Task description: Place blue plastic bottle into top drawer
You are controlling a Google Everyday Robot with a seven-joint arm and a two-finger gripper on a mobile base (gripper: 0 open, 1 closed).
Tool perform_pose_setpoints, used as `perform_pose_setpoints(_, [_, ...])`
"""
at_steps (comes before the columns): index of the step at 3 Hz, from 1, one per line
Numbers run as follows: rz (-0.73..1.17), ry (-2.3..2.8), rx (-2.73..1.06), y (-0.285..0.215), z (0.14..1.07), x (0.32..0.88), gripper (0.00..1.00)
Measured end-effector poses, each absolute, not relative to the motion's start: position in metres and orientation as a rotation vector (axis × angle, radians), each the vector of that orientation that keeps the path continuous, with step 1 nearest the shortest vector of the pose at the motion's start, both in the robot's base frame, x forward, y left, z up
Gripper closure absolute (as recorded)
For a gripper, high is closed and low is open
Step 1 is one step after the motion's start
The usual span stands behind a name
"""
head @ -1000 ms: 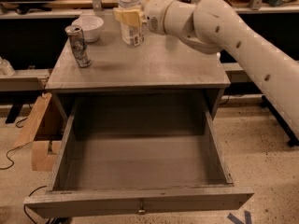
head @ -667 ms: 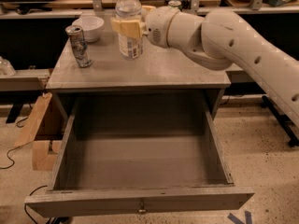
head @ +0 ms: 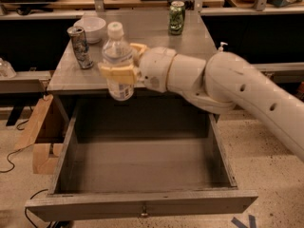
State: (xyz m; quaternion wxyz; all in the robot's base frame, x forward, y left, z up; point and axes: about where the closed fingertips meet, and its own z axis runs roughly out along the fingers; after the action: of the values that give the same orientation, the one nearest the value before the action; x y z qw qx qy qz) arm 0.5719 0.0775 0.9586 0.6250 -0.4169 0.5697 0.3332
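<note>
the pincer point(head: 119, 73) pinches the upright blue plastic bottle point(head: 117, 61) above the open top drawer's point(head: 142, 205) back edge.

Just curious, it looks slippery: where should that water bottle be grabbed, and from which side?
Around its straight middle, from the side, as the gripper holds the blue plastic bottle now, over the back of the top drawer. It is near upright; the neck tapers.

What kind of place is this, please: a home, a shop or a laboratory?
Probably a robotics lab or workshop: wooden workbenches stand behind the grey cabinet, and a loose cable lies on the speckled floor. The gripper holds the blue plastic bottle over the back of the open top drawer.
</note>
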Motion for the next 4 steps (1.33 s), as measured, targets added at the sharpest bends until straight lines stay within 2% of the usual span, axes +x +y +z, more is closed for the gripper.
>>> perform_pose_setpoints(1, [0.811, 1.247, -1.030, 0.098, 0.927, 0.555, 1.00])
perform_pose_setpoints(3, [0.823, 1.255, -1.038, 0.102, 0.915, 0.552, 1.00])
perform_pose_setpoints(4, [0.843, 1.308, -1.050, 0.102, 0.880, 0.538, 1.00])
